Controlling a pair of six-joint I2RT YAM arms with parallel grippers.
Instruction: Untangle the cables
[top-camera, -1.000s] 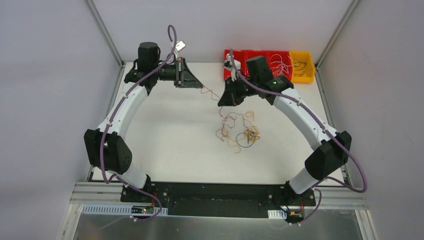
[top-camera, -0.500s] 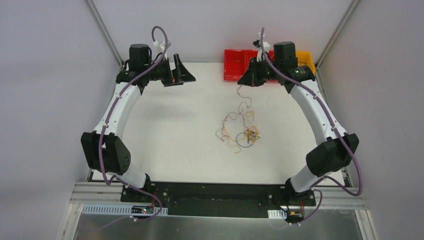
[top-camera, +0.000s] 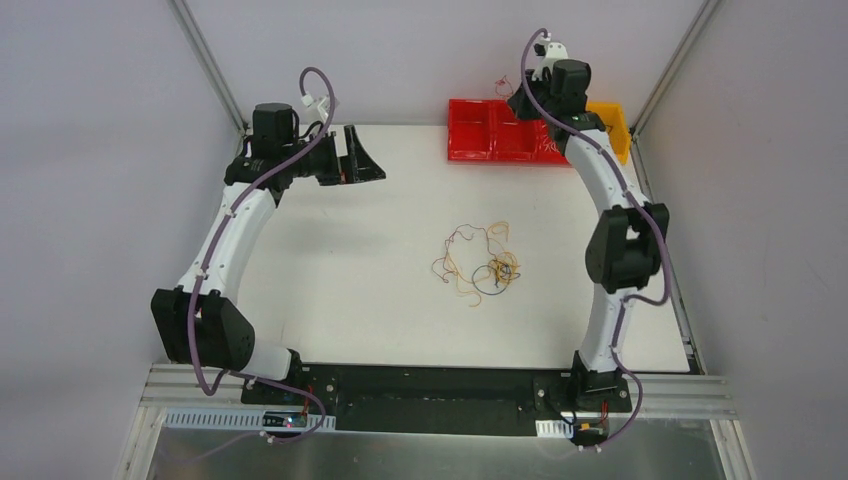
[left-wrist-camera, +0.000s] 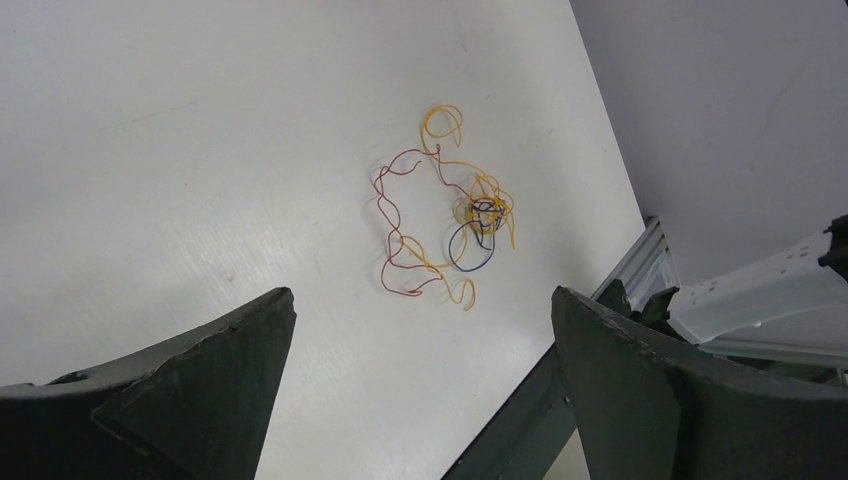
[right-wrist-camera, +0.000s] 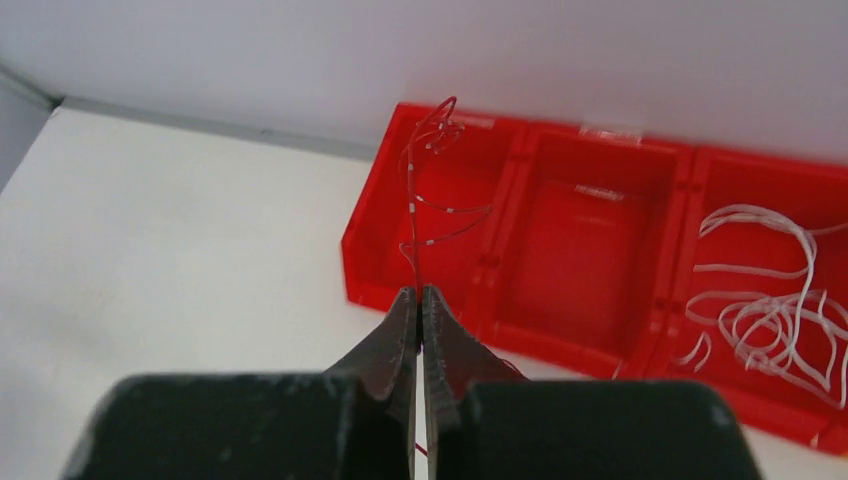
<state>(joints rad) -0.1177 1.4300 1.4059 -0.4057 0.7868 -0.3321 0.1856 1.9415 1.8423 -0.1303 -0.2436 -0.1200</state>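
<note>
Spanning the scene, a white table (top-camera: 330, 260) stands between pale grey walls (top-camera: 100, 200). On the near side of the red bins (top-camera: 480, 140), well apart from them, lie the tangled cables (top-camera: 480, 265), knot nearest and loose loops reaching binward. Left of the bins is the left gripper (left-wrist-camera: 422, 292), its jaws wide and empty. Above the bins, the right gripper (right-wrist-camera: 419, 292) pinches a red wire (right-wrist-camera: 412, 200), whose long axis points from the tips toward the leftmost compartment.
</note>
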